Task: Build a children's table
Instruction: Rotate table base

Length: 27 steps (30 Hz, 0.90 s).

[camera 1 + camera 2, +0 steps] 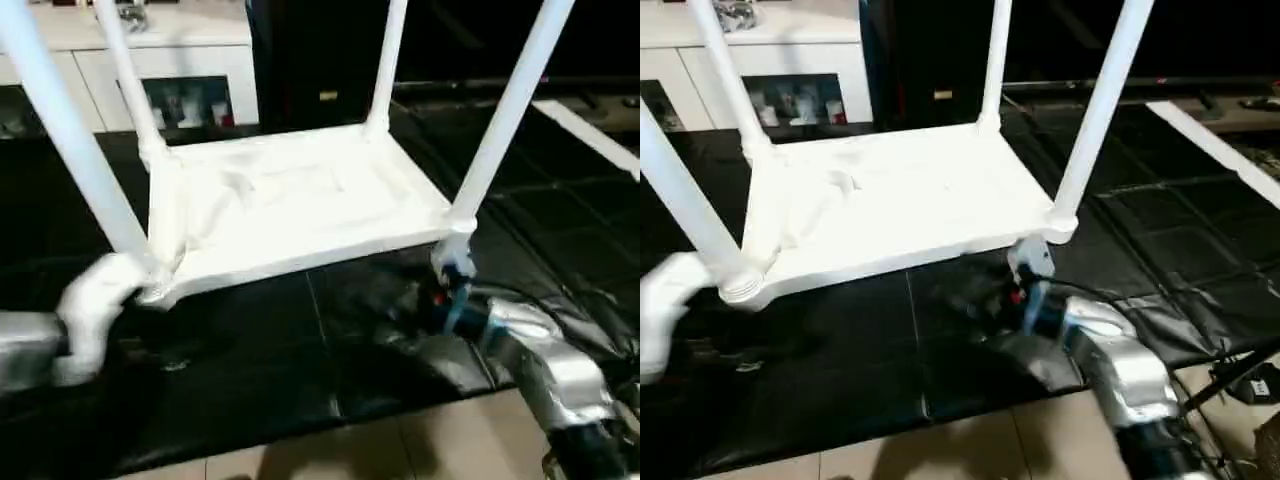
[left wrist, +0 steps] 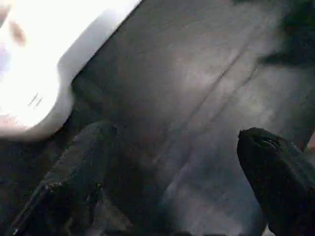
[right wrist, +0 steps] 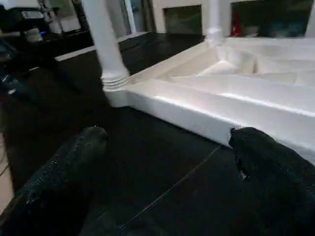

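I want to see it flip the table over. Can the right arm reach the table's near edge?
Probably yes. The right gripper has its jaws open just short of the table edge, with bare black mat between.

Silver forearms (image 1: 1118,370); blue-red wrist band; thick black textured fingers (image 3: 275,172).

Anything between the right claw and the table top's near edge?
Nothing visible. The right claw is open, and just bare black mat lies between it and the table top edge, beside the corner leg.
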Available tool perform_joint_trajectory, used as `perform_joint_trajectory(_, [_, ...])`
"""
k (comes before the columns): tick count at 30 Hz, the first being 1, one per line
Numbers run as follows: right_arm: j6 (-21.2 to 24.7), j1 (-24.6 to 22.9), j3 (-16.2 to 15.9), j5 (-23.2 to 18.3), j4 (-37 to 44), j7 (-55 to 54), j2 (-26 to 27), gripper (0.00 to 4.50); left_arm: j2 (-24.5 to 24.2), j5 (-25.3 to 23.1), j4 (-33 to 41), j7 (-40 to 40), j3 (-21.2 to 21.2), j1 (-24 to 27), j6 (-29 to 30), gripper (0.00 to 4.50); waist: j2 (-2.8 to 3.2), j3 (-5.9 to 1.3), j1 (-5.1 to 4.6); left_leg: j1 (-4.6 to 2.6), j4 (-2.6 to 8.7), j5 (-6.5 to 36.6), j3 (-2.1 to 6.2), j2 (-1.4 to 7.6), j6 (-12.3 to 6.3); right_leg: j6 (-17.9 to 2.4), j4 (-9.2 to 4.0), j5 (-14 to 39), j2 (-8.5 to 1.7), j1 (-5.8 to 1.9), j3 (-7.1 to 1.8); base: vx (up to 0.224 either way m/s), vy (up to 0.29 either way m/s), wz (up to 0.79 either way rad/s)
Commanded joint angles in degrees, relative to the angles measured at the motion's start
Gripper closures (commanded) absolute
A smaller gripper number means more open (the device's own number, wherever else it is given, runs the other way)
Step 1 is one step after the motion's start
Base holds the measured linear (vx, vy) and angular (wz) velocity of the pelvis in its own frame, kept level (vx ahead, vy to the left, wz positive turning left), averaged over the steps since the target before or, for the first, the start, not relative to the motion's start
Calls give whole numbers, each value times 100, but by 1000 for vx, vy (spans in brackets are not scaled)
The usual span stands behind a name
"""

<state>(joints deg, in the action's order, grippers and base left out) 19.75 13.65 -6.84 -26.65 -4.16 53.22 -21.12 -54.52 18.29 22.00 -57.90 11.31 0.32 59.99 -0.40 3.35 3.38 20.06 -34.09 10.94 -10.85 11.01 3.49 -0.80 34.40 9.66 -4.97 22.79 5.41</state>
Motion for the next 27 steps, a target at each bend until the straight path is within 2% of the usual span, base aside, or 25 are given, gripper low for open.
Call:
perform_joint_trajectory(1, [107, 42, 18, -69, 128, -10, -44, 0, -190, -221, -195, 81, 250, -12, -7, 4, 68, -240, -11, -103, 470, 2373, 192, 182, 51, -409, -639, 3600, -330, -96, -278, 0, 0, 0])
perform_joint_trajectory(3, [123, 66, 12, -72, 125, -46, -43, 0, -238, -279, -348, 105, 345, -49, -124, 4, 77, -229, -16, -113, 475, 2415, 203, 179, 54, -391, -660, 3622, -327, -82, -272, 0, 0, 0])
perform_joint_trajectory(4, [124, 78, 14, -66, 115, -60, -37, 0, -251, -298, -430, 123, 394, -78, -196, 4, 84, -245, -6, -130, 477, 2423, 210, 188, 68, -411, -652, 3559, -336, -84, -274, 0, 0, 0])
perform_joint_trajectory(8, [362, 29, -25, -175, 281, 95, -67, 0, -172, -336, -877, 358, 525, -315, -994, 4, 93, -266, 4, -91, 506, 2417, 235, 202, 65, -502, -606, 3177, -335, -127, -282, 0, 0, 0])
perform_joint_trajectory(9, [421, 14, -45, -192, 315, 144, -75, 0, -109, -290, -1011, 380, 548, -409, -1121, 4, 97, -268, 18, -116, 504, 2448, 222, 195, 55, -511, -616, 3131, -323, -107, -282, 0, 0, 0])
perform_joint_trajectory(11, [460, -3, -96, -167, 324, 208, -97, 0, 9, -228, -1221, 419, 579, -582, -1238, 4, 113, -286, 31, -100, 504, 2338, 224, 198, 82, -619, -572, 2864, -340, -130, -299, 0, 0, 0])
perform_joint_trajectory(12, [418, 6, -113, -100, 279, 187, -98, 0, 68, -234, -1327, 425, 564, -666, -1350, 4, 101, -297, 29, -79, 514, 2278, 226, 210, 98, -677, -547, 2694, -342, -152, -301, 0, 0, 0])
perform_joint_trajectory(14, [309, 52, -91, 11, 158, 75, -52, 0, 263, -242, -1584, 477, 541, -904, -1514, 4, 97, -312, 39, -94, 503, 2198, 208, 204, 115, -757, -531, 2525, -345, -145, -311, 0, 0, 0])
perform_joint_trajectory(18, [230, 125, -82, 153, 46, -113, 27, 0, 582, -136, -1917, 613, 509, -1254, -1766, 4, 78, -347, 44, -41, 490, 1813, 189, 204, 101, -971, -438, 1927, -344, -205, -325, 0, 0, 0])
perform_joint_trajectory(19, [181, 182, -97, 296, -64, -289, 91, 0, 792, -77, -2138, 750, 499, -1472, -1934, 4, 56, -355, 42, -34, 474, 1704, 176, 195, 71, -1016, -422, 1817, -342, -210, -328, 0, 0, 0])
perform_joint_trajectory(20, [179, 185, -98, 303, -69, -298, 94, 0, 801, -75, -2148, 756, 498, -1481, -1941, 4, 65, -353, 45, -40, 468, 1660, 170, 188, 73, -1038, -428, 1796, -342, -198, -327, 0, 0, 0])
perform_joint_trajectory(21, [54, 287, -98, 548, -279, -641, 206, 0, 1066, -26, -2388, 928, 506, -1735, -2135, 4, 66, -369, 44, -32, 459, 1570, 167, 184, 84, -1102, -406, 1676, -346, -216, -327, 0, 0, 0])
perform_joint_trajectory(22, [-3, 327, -91, 643, -364, -783, 250, 0, 1151, -12, -2455, 979, 516, -1809, -2194, 4, 45, -375, 45, -20, 457, 1494, 164, 187, 93, -1117, -397, 1610, -348, -223, -325, 0, 0, 0])
perform_joint_trajectory(23, [1, 383, -64, 724, -475, -987, 317, 0, 1238, 13, -2531, 1027, 532, -1893, -2246, 4, 68, -385, 54, -23, 448, 1392, 161, 188, 124, -1170, -375, 1466, -353, -220, -327, 0, 0, 0])
perform_joint_trajectory(25, [-27, 463, -52, 875, -649, -1286, 400, 0, 1349, 38, -2643, 1060, 549, -2013, -2302, 4, 99, -385, 41, -22, 444, 1455, 161, 181, 137, -1118, -381, 1532, -341, -239, -319, 0, 0, 0])
perform_joint_trajectory(26, [-47, 566, -49, 1106, -915, -1715, 504, 0, 1506, 113, -2731, 1057, 557, -2159, -2323, 4, 92, -374, 34, -21, 451, 1478, 156, 185, 148, -1096, -394, 1571, -335, -227, -320, 0, 0, 0])
perform_joint_trajectory(27, [-72, 607, -58, 1226, -1032, -1907, 542, 0, 1583, 192, -2739, 1014, 562, -2217, -2300, 4, 92, -368, 30, -51, 448, 1520, 143, 171, 192, -1089, -418, 1683, -326, -200, -316, 0, 0, 0])
